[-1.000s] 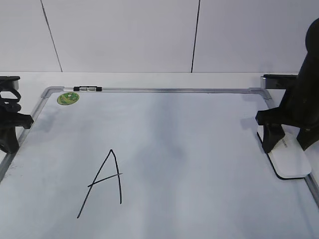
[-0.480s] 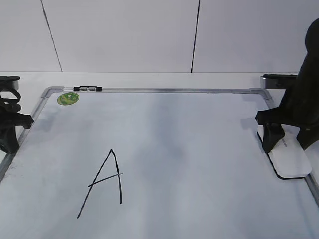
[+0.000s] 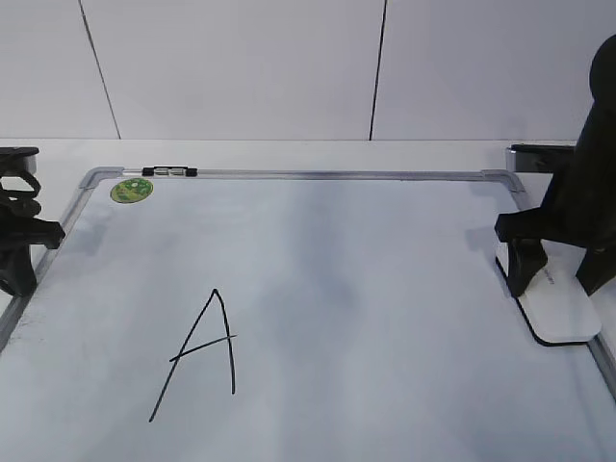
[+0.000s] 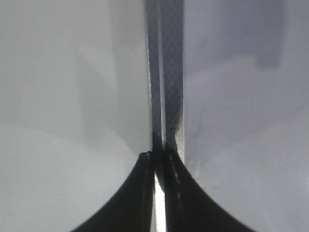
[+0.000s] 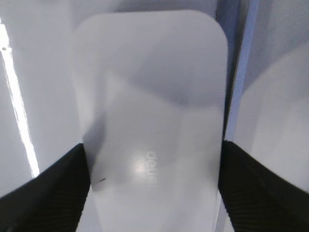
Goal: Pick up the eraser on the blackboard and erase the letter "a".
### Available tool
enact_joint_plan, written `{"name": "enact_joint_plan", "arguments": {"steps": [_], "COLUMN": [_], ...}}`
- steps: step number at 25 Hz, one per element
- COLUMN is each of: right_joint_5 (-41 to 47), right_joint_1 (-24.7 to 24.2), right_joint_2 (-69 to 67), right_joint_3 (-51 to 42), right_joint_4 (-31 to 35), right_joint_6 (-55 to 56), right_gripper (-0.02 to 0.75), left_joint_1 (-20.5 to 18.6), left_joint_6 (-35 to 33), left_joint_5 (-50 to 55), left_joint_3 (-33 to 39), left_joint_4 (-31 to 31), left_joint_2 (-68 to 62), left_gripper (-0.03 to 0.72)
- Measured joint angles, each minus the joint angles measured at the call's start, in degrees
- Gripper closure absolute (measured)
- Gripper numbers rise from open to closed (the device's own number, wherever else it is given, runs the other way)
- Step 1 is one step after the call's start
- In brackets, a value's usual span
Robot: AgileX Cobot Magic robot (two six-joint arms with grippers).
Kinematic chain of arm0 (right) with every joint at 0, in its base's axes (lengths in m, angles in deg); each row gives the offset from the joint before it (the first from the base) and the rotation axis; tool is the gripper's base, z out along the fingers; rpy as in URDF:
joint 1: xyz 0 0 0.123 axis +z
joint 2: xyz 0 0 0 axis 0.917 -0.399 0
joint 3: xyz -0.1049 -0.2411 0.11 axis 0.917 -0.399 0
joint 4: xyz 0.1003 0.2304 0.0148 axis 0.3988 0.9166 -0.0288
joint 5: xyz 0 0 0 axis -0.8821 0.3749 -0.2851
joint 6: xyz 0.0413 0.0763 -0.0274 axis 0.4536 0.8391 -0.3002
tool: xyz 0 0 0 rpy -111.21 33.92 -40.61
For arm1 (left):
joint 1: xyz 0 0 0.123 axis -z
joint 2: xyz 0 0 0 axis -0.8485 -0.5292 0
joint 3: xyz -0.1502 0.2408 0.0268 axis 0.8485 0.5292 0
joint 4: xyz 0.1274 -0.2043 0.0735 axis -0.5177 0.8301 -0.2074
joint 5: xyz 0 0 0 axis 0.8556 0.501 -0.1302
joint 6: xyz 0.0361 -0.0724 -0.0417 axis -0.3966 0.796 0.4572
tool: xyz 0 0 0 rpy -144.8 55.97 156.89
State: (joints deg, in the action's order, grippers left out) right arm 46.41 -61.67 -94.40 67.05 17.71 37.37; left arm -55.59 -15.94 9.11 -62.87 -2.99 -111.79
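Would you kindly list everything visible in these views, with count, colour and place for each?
blackboard: one, white with grey metal frame, lying flat and filling most of the exterior view.
green sticker: one, round, at the board's far left corner.
capital A: one, black marker, near left part of the board.
eraser: one, white with dark underside, at the board's right edge.
left gripper: one, black, shut, over the board's left frame.
right gripper: one, black, fingers straddling the eraser; whether they press it is unclear.

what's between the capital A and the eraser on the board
Nothing but bare board: in the exterior view the stretch from the A to the eraser, straddled by the right gripper, shows only faint smudges.
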Motion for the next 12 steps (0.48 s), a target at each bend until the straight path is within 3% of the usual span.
{"name": "enact_joint_plan", "arguments": {"steps": [12], "right_joint_5": [6.17], "right_joint_1": [0.0], "right_joint_2": [0.0], "right_joint_3": [10.42], "right_joint_4": [0.63], "right_joint_6": [0.38], "right_gripper": [0.139], "left_joint_1": [0.0], "left_joint_6": [0.0], "left_joint_5": [0.0], "left_joint_3": [0.0], "left_joint_4": [0.0], "left_joint_2": [0.0], "left_gripper": [0.671]}}
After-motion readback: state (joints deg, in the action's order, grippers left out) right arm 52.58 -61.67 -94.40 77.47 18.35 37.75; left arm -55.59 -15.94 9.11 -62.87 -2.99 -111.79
